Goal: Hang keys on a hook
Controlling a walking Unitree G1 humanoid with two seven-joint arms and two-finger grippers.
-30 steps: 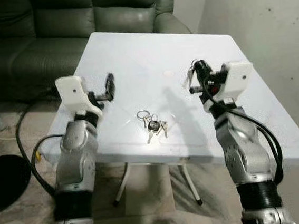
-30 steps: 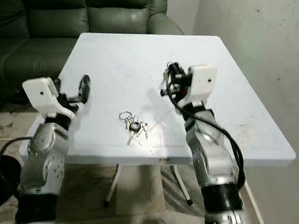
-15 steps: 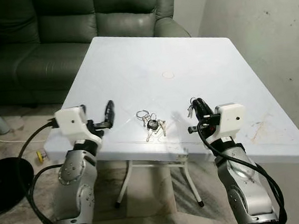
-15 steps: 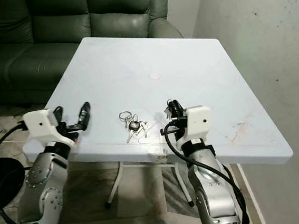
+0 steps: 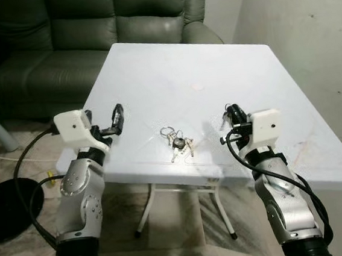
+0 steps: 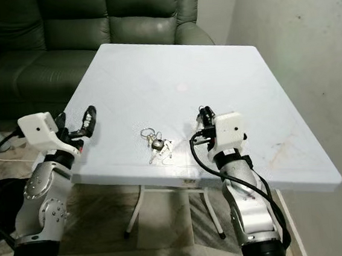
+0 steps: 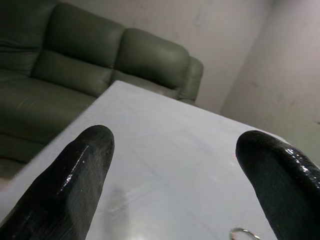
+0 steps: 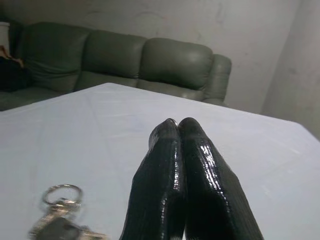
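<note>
Directly before the robot stood a square white table [image 5: 264, 89] with a smooth, faintly glossy plastic top, and behind it a dark green leather sofa [image 5: 60, 48] with plump, rounded cushions. Near the table's front edge lay a bunch of keys [image 5: 177, 143] — thin silver rings, a dark fob and a few metal blades fanned flat on the surface, roughly midway between the two arms.

From the head cameras, the left gripper [image 5: 117, 117] hovered over the table's front left corner, its white boxy wrist housing behind it and a black cable looping down toward the tiled floor [image 5: 25, 251]. The right gripper [image 6: 204, 117] hovered over the table just to the right of the keys, apart from them.

The wrist cameras added what the head views could not settle. In the left wrist view, the left gripper's two rounded, shiny black fingers [image 7: 75, 185] stood wide apart with bare tabletop between them, holding nothing; one key ring peeked in at the frame's lower edge. In the right wrist view, the right gripper's fingers [image 8: 165, 200] were pressed together tip to tip with a small ring of keys between them, and the other key bunch lay blurred close beside them — not touching.
</note>
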